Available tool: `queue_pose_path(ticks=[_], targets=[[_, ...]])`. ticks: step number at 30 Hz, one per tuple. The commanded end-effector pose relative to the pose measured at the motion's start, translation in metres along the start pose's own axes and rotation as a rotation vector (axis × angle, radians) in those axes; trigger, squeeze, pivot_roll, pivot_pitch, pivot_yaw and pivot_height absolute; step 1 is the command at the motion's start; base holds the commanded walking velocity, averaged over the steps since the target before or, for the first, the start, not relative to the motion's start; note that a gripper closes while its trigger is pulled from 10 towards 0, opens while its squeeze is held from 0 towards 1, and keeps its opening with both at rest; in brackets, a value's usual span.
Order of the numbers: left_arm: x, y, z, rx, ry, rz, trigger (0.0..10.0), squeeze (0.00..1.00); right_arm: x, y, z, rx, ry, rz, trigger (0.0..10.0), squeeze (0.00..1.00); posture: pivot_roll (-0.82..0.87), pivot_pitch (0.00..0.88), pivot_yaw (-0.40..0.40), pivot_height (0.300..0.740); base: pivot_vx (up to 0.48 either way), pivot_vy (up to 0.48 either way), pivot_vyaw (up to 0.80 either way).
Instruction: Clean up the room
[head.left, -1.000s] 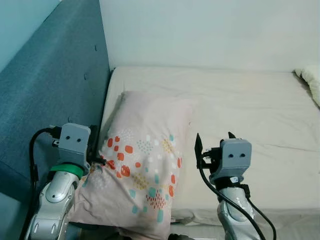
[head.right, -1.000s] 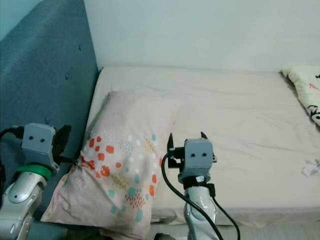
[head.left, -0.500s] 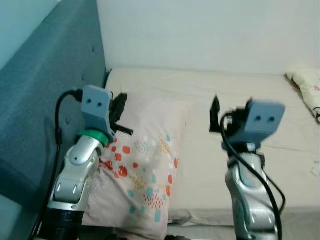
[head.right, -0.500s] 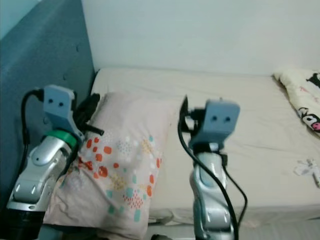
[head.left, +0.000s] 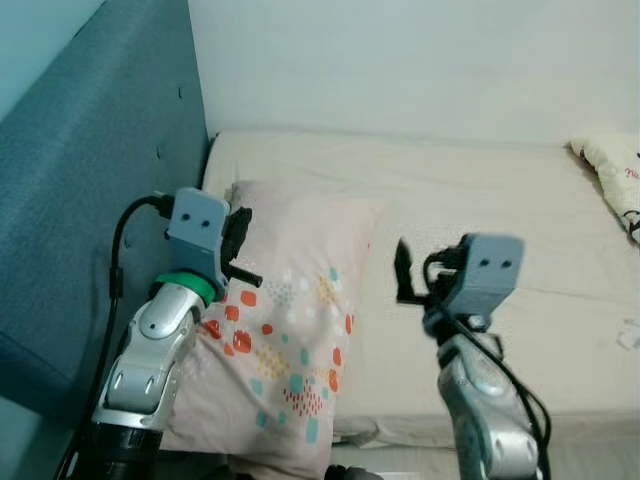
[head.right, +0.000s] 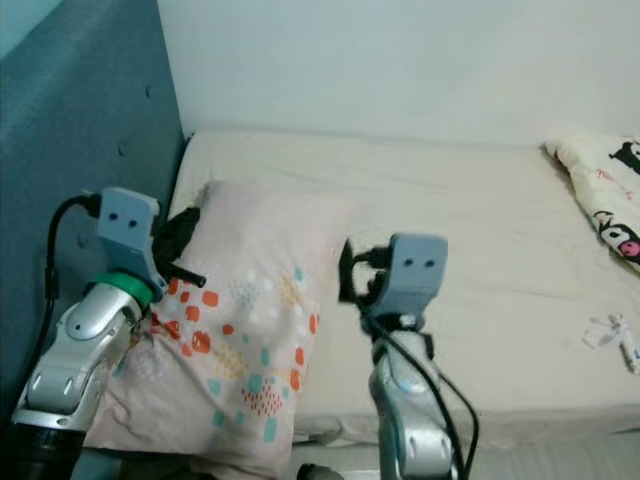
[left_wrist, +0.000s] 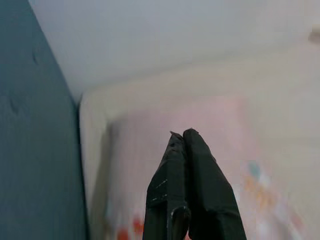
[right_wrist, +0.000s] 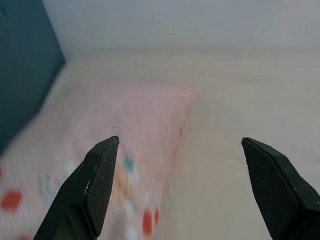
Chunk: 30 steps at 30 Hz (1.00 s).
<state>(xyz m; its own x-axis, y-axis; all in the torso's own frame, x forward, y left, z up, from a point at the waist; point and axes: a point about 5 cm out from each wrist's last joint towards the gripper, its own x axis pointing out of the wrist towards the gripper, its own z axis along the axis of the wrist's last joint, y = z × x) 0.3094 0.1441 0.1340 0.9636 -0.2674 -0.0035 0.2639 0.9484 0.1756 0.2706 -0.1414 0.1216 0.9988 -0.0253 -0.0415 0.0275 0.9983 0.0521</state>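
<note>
We've got the spotted pillow lying on the bed by the blue headboard, long axis running away from us. Our left gripper, clenched on nothing, hovers nearest, over its left edge; our right gripper hangs spread wide beside the other edge.

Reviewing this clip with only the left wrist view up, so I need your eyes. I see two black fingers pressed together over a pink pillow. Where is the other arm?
Observer: The right gripper hangs above the bed, beside the pillow, its fingers wide apart.
Operator: Is the left one holding anything?
Observer: No. The left gripper is shut on nothing, above the pillow's headboard-side edge.
Operator: Anything else on the bed?
Observer: A printed blanket at the far right, and a small white scrap near it.
</note>
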Motion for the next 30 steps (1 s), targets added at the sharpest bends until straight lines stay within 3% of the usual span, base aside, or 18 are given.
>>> queue_pose_path(ticks=[1, 2, 5, 7, 9, 11, 15, 16, 17, 20, 24, 30], targets=[[-0.005, -0.007, -0.032, 0.027, 0.122, -0.013, 10.0, 0.0, -0.001, -0.003, -0.022, 0.034, 0.082, -0.006, 10.0, 0.0, -0.06, 0.053, 0.008, 0.74, 0.0, 0.0, 0.0], [-0.002, -0.011, -0.044, 0.018, 0.183, 0.017, 10.0, 0.0, 0.005, -0.003, -0.036, 0.07, 0.154, -0.013, 10.0, 0.0, -0.06, 0.054, 0.007, 0.74, 0.0, 0.0, 0.0], [0.004, -0.016, -0.044, 0.021, 0.217, 0.033, 10.0, 0.0, 0.01, 0.0, -0.037, 0.052, 0.166, -0.008, 10.0, 0.0, -0.06, 0.053, 0.007, 0.74, 0.0, 0.0, 0.0], [0.006, -0.021, -0.04, -0.002, 0.205, 0.011, 10.0, 0.0, 0.013, 0.001, -0.032, 0.038, 0.148, -0.013, 10.0, 0.0, -0.05, 0.054, 0.005, 0.74, 0.0, 0.0, 0.0], [0.008, -0.031, -0.025, -0.057, 0.151, -0.062, 10.0, 0.0, 0.02, 0.004, -0.013, 0.064, 0.078, 0.026, 10.0, 0.0, -0.06, 0.05, 0.007, 0.74, 0.0, 0.0, 0.0], [0.008, -0.032, -0.021, -0.058, 0.135, -0.092, 10.0, 0.0, 0.021, 0.004, -0.007, 0.08, 0.054, 0.037, 10.0, 0.0, -0.06, 0.05, 0.007, 0.74, 0.0, 0.0, 0.0], [0.006, -0.033, -0.015, -0.015, 0.095, -0.149, 10.0, 0.0, 0.021, 0.0, 0.007, 0.072, -0.005, 0.042, 10.0, 0.0, -0.06, 0.051, 0.007, 0.74, 0.0, 0.0, 0.0], [0.008, -0.025, -0.014, -0.046, 0.08, -0.137, 10.0, 0.0, 0.023, -0.003, 0.015, 0.021, -0.053, 0.014, 10.0, 0.0, -0.06, 0.055, 0.007, 0.74, 0.0, 0.0, 0.0], [0.008, -0.025, -0.014, -0.046, 0.08, -0.137, 10.0, 0.0, 0.023, -0.003, 0.015, 0.021, -0.053, 0.014, 10.0, 0.0, -0.06, 0.055, 0.007, 0.74, 0.0, 0.0, 0.0], [0.014, -0.013, -0.015, -0.158, 0.077, -0.052, 10.0, 0.0, 0.029, -0.005, 0.013, 0.039, -0.064, 0.003, 10.0, 0.0, -0.05, 0.053, 0.009, 0.74, 0.0, 0.0, 0.0], [0.013, -0.014, -0.016, -0.12, 0.087, -0.053, 10.0, 0.0, 0.03, -0.005, 0.011, 0.059, -0.053, -0.009, 10.0, 0.0, -0.05, 0.05, 0.01, 0.74, 0.0, 0.0, 0.0], [0.014, -0.02, -0.013, -0.13, 0.071, -0.082, 10.0, 0.0, 0.029, -0.002, 0.01, 0.063, -0.051, -0.004, 10.0, 0.0, -0.05, 0.058, 0.01, 0.74, 0.0, 0.0, 0.0]])
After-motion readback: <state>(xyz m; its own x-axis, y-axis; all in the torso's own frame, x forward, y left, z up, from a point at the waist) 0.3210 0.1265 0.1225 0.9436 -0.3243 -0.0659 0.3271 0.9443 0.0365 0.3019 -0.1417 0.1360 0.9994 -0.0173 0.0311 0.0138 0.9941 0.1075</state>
